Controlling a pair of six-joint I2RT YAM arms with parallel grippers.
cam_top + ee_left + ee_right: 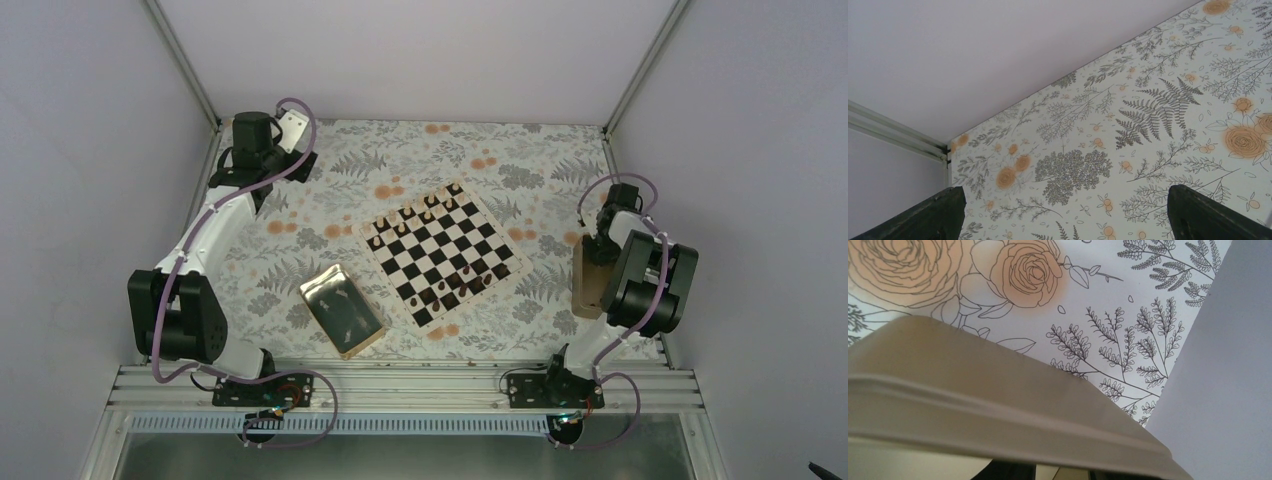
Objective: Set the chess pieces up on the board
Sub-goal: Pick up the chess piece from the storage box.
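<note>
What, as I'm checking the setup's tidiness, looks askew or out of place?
The board sits turned diagonally; the dark chess pieces near its front edge stand in two slanting rows; the gold tray lies askew.

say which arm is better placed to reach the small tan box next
Right. The right pincer sits at the tan box, whose rim fills the right wrist view. The left pincer is open over the cloth in the far left corner, with the board between it and the box.
</note>
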